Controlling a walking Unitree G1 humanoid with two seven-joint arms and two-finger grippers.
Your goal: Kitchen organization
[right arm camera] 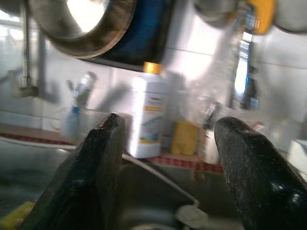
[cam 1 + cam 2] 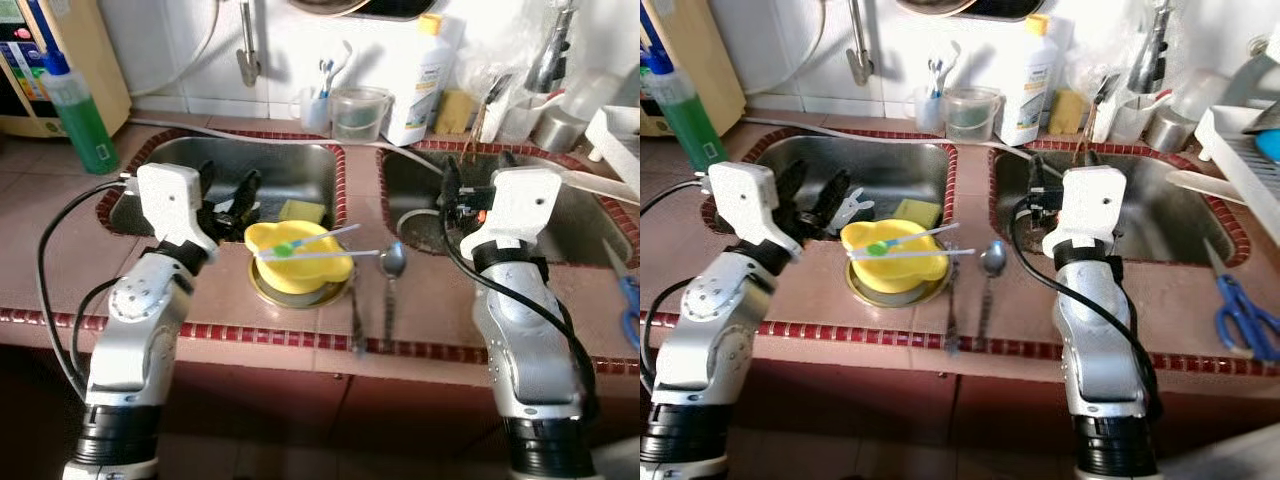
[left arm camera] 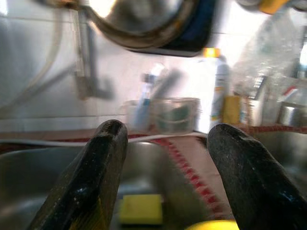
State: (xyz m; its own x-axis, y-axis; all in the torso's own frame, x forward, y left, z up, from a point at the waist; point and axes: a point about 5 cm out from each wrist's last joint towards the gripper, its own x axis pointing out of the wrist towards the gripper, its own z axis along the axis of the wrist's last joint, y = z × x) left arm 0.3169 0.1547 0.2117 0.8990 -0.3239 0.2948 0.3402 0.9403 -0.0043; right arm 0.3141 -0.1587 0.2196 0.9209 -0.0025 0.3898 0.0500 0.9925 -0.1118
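Terracotta-tiled bench (image 2: pixel 420 330) carries two stainless sinks, the left sink (image 2: pixel 290 165) and the right sink (image 2: pixel 580 225), divided by a tiled strip. Left arm reaches over the left sink's near rim; the left gripper (image 2: pixel 228 200) has its jaws spread wide and empty, just beside the yellow bowl (image 2: pixel 295 255). Right arm stands at the near edge of the right sink; the right gripper (image 1: pixel 168 182) likewise has its jaws parted, holding nothing, as the right wrist view confirms. The yellow bowl sits nested in a metal dish (image 2: pixel 300 292) on the bench in front of the left sink, with two thin white sticks (image 2: pixel 320 248) laid across its rim. A yellow sponge (image 2: pixel 302 211) lies in the left sink behind the bowl. A spoon (image 2: pixel 391 275) and a second utensil (image 2: pixel 356 310) lie on the bench just right of the bowl. Blue scissors (image 2: pixel 630 310) lie at the far right. Judged step: approach to grasp the bowl or its contents with the left gripper. Recommended procedure: lower the jaws over the bowl's nearest rim wall, one inside and one outside, and avoid dislodging the sticks; close firmly before lifting, since the nested dish may cling.
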